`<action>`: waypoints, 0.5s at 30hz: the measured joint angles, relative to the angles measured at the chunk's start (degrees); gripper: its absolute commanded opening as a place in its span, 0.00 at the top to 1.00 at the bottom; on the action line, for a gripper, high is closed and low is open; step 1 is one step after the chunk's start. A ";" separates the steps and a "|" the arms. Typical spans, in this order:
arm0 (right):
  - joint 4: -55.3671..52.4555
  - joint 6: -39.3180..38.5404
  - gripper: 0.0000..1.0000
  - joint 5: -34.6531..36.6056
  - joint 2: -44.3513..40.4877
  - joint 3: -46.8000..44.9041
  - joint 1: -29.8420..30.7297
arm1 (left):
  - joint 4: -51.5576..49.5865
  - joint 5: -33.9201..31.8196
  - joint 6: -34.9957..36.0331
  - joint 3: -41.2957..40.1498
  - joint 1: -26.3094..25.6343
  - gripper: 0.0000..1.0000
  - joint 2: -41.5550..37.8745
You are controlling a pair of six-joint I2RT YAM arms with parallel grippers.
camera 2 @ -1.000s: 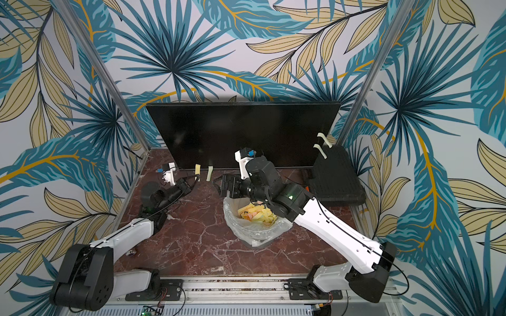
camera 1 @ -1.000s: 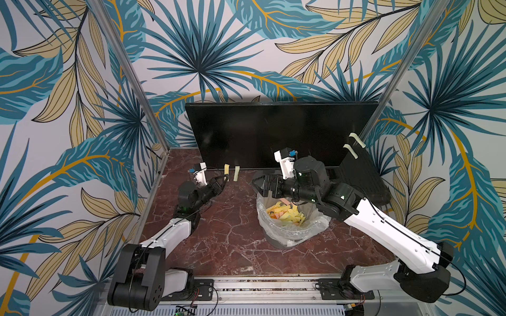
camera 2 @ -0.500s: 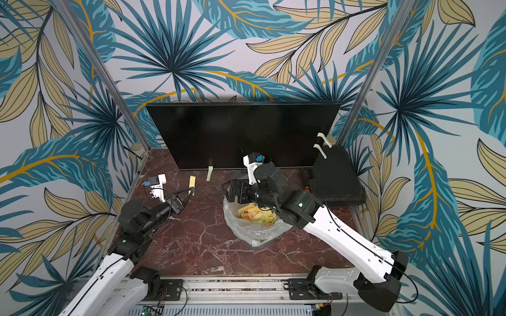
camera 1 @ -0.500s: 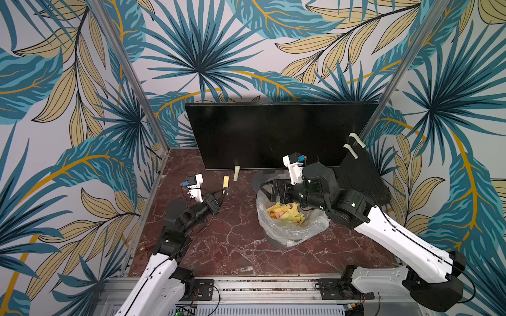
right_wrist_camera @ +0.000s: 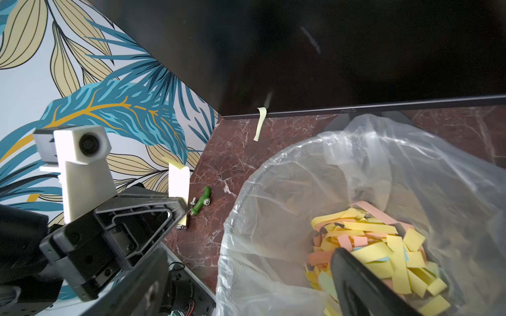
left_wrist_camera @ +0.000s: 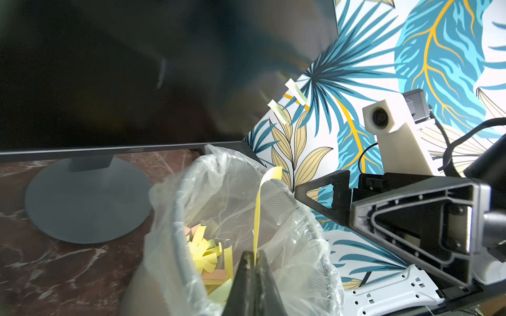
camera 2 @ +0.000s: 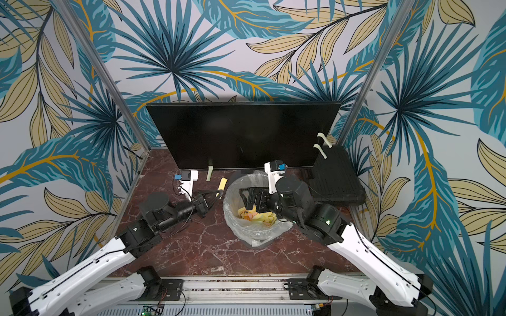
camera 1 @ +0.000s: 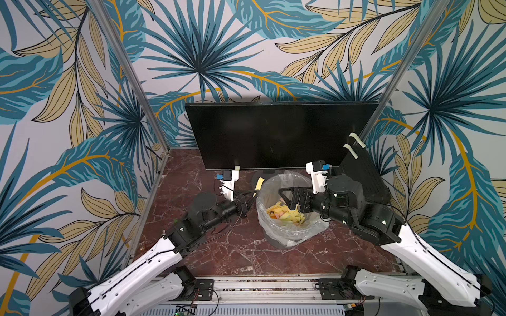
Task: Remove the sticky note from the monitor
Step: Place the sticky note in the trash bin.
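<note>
Arms, two. Left gripper (camera 1: pixel 252 193), one, jaws pressed shut on the lower end of one yellow sticky note (camera 1: pixel 259 182), which stands up from the fingertips with its top curled over, clear of the screen and just beside the left rim of the bin. The pinch shows plainly in the left wrist view (left_wrist_camera: pixel 253 257), with the note (left_wrist_camera: pixel 258 208) rising from between the tips. Small green fitting (right_wrist_camera: pixel 201 203), one, lying on the red marble table (camera 1: pixel 219 251) near that gripper, with a few metal bits beside it. Pale strip (camera 1: pixel 237 168), one, stuck to the lower bezel of the monitor (camera 1: pixel 273 136) and hanging down. Monitor, one, upright at the back, screen dark, on a round grey base (left_wrist_camera: pixel 82 202) partly hidden behind the bin. Bin (camera 1: pixel 287 235), one, lined with a clear bag, standing in front of the monitor's middle. It holds a heap of cut paper strips (camera 1: pixel 284 216), yellow, orange and a few pale green, too many to count. Right gripper (camera 1: pixel 287 198), one, jaws spread wide and holding nothing, over the bin's mouth. Pale strips, two (camera 1: pixel 357 139) (camera 1: pixel 350 150), sticking out at the monitor's right edge. Black ribbed case (camera 1: pixel 364 177), one, tilted at far right, beside the monitor's lower right corner.
</note>
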 measured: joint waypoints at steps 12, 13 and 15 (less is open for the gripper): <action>-7.61 2.29 0.04 6.67 -10.49 -3.04 0.00 | -2.51 -7.91 6.14 12.85 -9.53 0.92 17.33; -8.24 2.40 0.04 7.26 -11.06 -3.04 0.00 | -3.39 -8.48 6.60 13.64 -9.79 0.87 17.84; -9.44 2.71 0.04 8.22 -11.96 -3.06 0.00 | -4.81 -9.40 7.74 15.06 -10.23 0.77 18.64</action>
